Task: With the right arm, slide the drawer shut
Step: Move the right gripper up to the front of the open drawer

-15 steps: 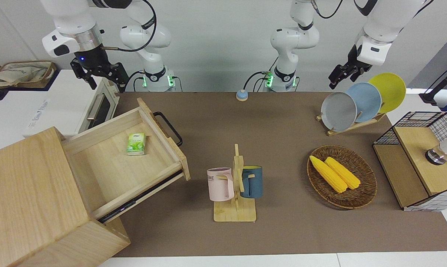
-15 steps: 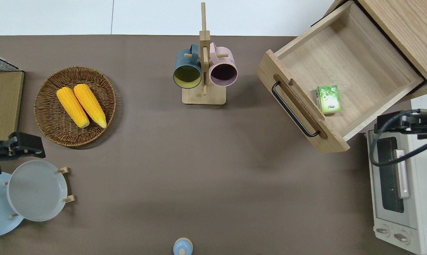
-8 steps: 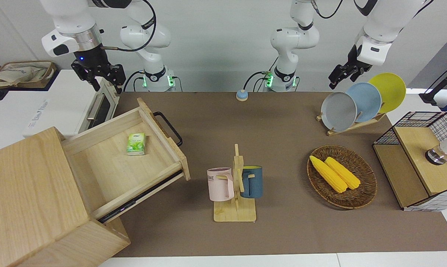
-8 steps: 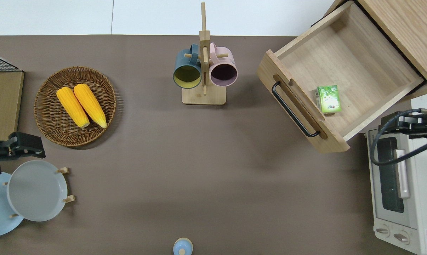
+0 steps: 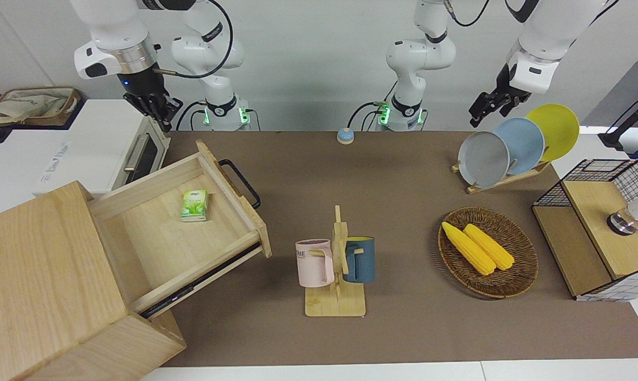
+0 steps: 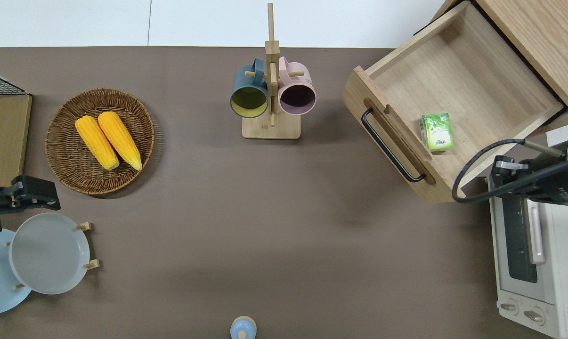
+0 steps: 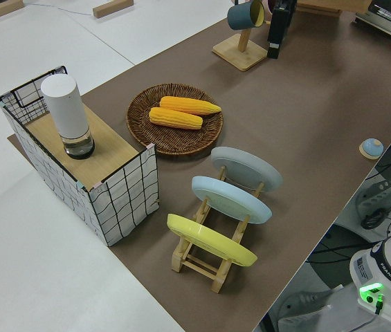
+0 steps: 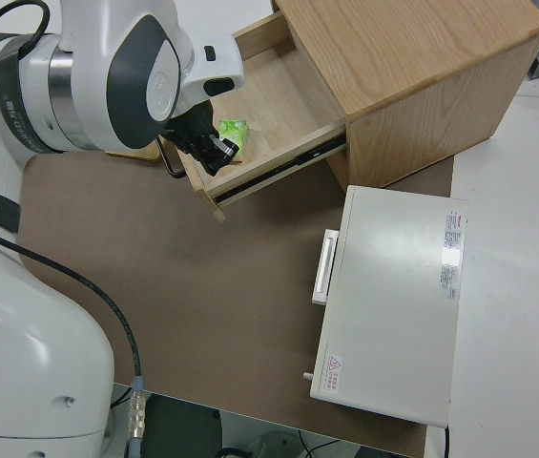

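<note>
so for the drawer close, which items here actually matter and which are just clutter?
Matter:
drawer, standing open
its black handle
right gripper, over the toaster oven
green packet in the drawer

Clutter:
mug rack
corn basket
plate rack
wire box
left arm, parked

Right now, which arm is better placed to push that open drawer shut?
The right. The right gripper is up over the toaster oven beside the open drawer. The left arm is parked at the table's opposite end.
</note>
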Robot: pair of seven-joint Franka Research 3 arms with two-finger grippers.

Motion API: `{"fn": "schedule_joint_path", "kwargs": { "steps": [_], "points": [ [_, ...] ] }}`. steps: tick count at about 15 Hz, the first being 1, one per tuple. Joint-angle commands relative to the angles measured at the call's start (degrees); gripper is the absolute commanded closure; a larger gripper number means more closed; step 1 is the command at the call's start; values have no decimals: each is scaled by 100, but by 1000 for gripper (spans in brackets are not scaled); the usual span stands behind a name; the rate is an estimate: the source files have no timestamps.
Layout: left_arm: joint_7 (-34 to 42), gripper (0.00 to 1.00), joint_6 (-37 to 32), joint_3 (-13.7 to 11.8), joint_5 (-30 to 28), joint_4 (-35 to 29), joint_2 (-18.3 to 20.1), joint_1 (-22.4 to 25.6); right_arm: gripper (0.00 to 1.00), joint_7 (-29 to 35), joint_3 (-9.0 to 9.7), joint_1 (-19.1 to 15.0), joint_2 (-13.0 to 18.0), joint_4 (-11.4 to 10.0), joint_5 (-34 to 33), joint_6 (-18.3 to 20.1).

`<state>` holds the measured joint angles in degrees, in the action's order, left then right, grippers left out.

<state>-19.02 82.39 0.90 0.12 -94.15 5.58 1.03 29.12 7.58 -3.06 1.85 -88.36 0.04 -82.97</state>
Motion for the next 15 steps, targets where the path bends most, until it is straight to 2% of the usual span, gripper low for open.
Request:
{"fn": "schedule_joint_path", "kwargs": {
  "steps": [1,3,5,9,10,11,12,13,15],
  "points": [
    [56,7,-12,-29,-21,2,49,-24,1000,1249,357,-1,149,-24,355,175],
    [56,7,-12,-29,-21,2,49,-24,1000,1971,489,121,210,-102,470,158],
    [56,7,-4,-29,-21,2,49,-24,1000,2237,664,131,210,-225,593,106],
    [56,7,-12,-29,-21,2,49,-24,1000,2869,780,315,219,-612,726,-280],
    [56,7,-12,-29,-21,2,49,-24,1000,3019,867,376,219,-682,726,-386],
    [56,7,-12,-29,-21,2,49,-24,1000,3133,911,394,219,-796,726,-526],
    [56,7,-12,-29,-21,2,49,-24,1000,3248,946,438,211,-980,726,-754],
    [56,7,-12,-29,-21,2,49,-24,1000,3432,990,464,210,-1260,726,-1139],
    [56,7,-12,-29,-21,2,49,-24,1000,3582,1070,500,210,-1578,726,-1493]
  ]
}}
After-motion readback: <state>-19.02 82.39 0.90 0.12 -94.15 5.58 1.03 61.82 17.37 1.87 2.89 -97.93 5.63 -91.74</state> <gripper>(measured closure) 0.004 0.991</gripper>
